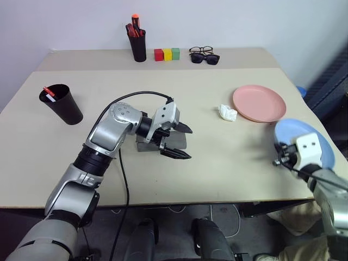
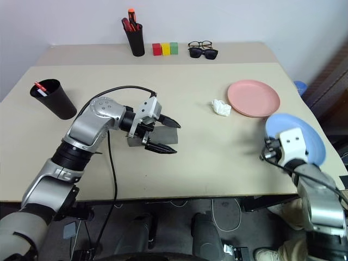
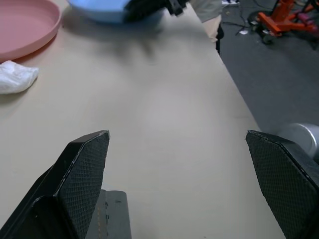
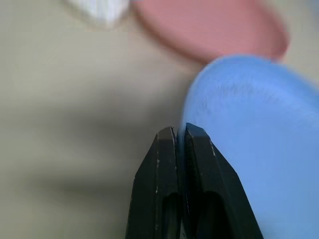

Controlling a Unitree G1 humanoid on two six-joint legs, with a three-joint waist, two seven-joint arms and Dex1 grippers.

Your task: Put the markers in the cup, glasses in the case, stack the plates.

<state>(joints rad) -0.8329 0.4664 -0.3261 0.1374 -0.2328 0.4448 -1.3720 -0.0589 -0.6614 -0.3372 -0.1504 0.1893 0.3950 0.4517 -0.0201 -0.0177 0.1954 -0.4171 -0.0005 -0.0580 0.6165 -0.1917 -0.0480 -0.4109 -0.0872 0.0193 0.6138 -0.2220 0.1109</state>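
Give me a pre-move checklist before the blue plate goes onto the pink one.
1. Grip on the blue plate: ok. The right gripper is shut on its rim.
2. Blue plate off the table: cannot tell.
3. Pink plate ready to receive: ok. It lies flat with nothing on it.
4. Path between the plates: ok. The crumpled white tissue lies beside the pink plate, on the side away from the blue one.
5. Left gripper out of the way: ok. It is open over the grey case, well apart from both plates.
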